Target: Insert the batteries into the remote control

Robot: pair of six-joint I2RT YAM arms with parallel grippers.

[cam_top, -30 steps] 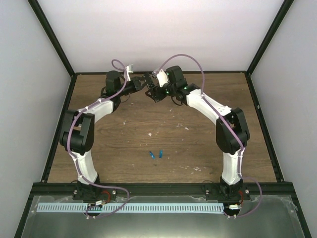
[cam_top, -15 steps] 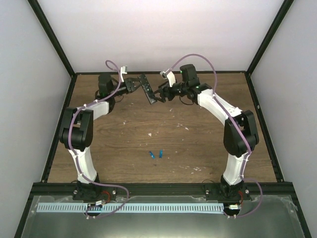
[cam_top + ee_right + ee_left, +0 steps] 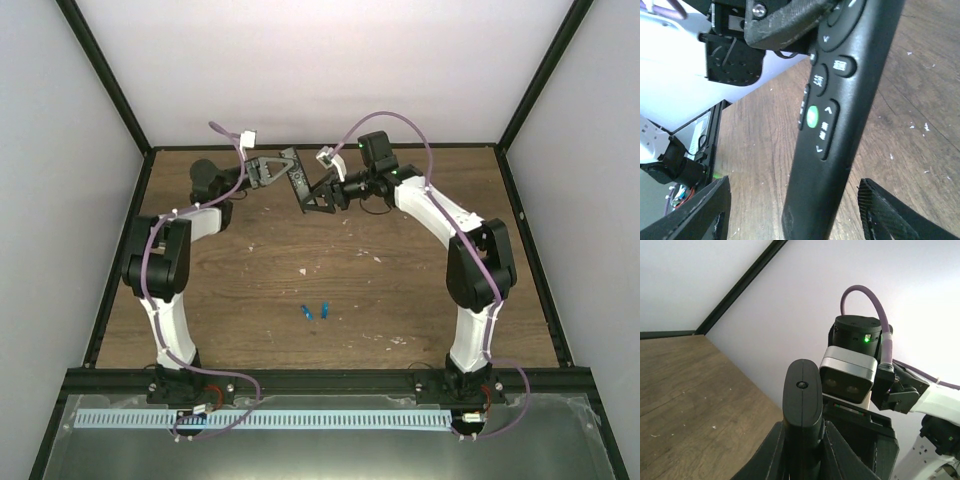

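Left end effector (image 3: 802,442) clamps remote control (image 3: 802,400); right end effector (image 3: 792,200) apart, straddling it.

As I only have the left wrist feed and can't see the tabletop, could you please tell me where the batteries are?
Observer: The batteries lie side by side on the table, near its middle, on the arm-base side of both grippers and apart from them.
Operator: Thank you. Has the right gripper taken hold of the remote?
Observer: No. In the right wrist view the right gripper has its jaws open, one on each side of the remote control, with a gap on both sides.
Operator: Which face of it looks at that camera?
Observer: The button face, with a green button near the middle of the view.
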